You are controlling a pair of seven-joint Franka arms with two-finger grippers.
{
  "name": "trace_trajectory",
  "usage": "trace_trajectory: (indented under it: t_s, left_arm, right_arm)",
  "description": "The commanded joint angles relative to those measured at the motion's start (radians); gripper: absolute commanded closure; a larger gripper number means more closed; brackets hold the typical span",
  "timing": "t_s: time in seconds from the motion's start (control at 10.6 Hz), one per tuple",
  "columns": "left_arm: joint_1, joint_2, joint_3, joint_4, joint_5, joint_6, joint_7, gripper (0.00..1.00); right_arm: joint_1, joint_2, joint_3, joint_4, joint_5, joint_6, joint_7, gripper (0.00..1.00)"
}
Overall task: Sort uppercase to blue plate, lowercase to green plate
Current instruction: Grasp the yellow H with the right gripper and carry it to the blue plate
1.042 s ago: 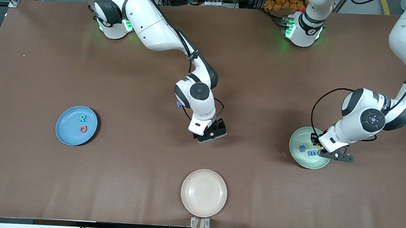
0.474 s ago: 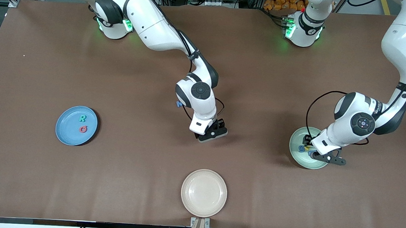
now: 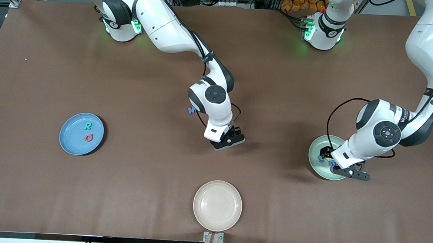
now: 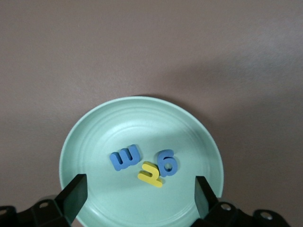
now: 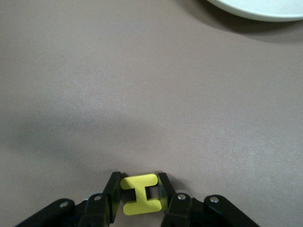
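Right wrist view: right gripper [image 5: 139,196] is clamped on the yellow H [image 5: 140,194], fingers pressing both its sides, low over bare table [image 3: 143,177] mid-way btwn the plates, w/ the cream plate [image 3: 217,205] nearer the front camera. Left gripper [image 4: 139,196] hangs over the green plate [image 4: 94,137] w/ jaws spread wide, holding nothing. In that plate lie blue m [image 4: 125,157], blue g [image 4: 167,163] and the small yellow letter [image 4: 150,174], which touches the g. Blue plate [image 3: 69,143] at the right arm's end holds green R [image 3: 88,126] and red Q [image 3: 89,137], apart from each other. Blue M [image 3: 191,110] lies on the table beside the right arm's wrist
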Motion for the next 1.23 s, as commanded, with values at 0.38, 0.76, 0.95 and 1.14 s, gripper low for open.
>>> trace_trajectory:
  t_s: [0.38, 0.76, 0.95, 1.14]
  left_arm:
    - [-0.054, -0.078, -0.031, 0.082, -0.019, -0.143, 0.003, 0.0]
    - [-0.047, -0.131, -0.07, 0.112, -0.068, -0.221, 0.008, 0.0]
    - [-0.054, -0.132, -0.092, 0.129, -0.102, -0.231, 0.006, 0.0]
    - [-0.116, -0.128, -0.1, 0.129, -0.134, -0.229, -0.003, 0.0]
  right_arm:
    - [-0.09, -0.122, -0.004, -0.004, 0.008, -0.186, -0.012, 1.0]
    - [-0.187, -0.272, -0.004, -0.187, -0.001, -0.265, -0.134, 1.0]
    - [-0.262, -0.364, -0.004, -0.319, -0.006, -0.294, -0.221, 1.0]
    - [-0.374, -0.452, -0.004, -0.444, -0.006, -0.295, -0.378, 1.0]
